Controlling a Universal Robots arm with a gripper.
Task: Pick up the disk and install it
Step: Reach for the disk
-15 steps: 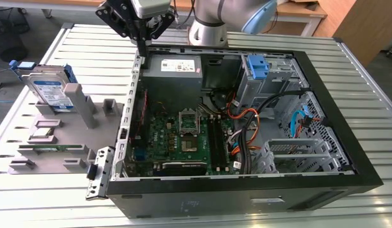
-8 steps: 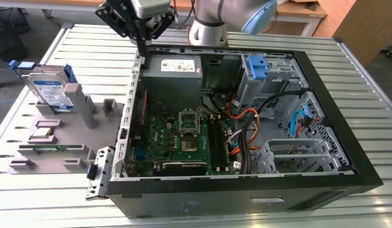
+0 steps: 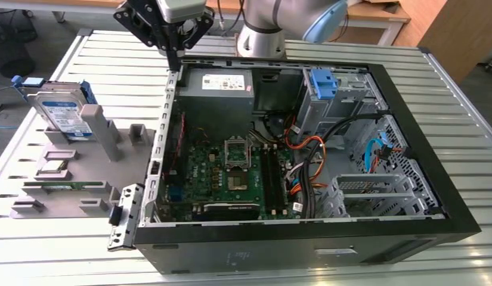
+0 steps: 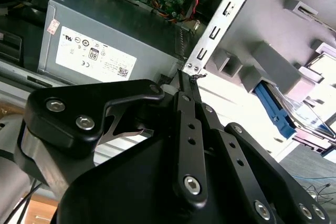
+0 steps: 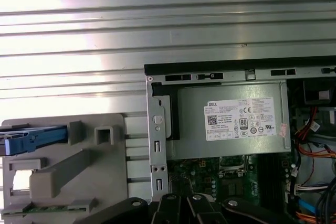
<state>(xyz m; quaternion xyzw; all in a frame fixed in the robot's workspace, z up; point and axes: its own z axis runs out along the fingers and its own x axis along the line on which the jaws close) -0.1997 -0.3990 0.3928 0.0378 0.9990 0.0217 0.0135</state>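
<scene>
The gripper (image 3: 173,59) hangs over the case (image 3: 309,232) corner, jaws pinched together on nothing. The disk (image 3: 62,112) stands on edge in the grey rack (image 3: 134,156), well apart from the jaws. It looks stiff, fairly heavy and shock-sensitive, best gripped across its flat faces near the free top edge.

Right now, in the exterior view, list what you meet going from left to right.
disk → gripper → grey power supply → blue bracket → metal drive cage
</scene>
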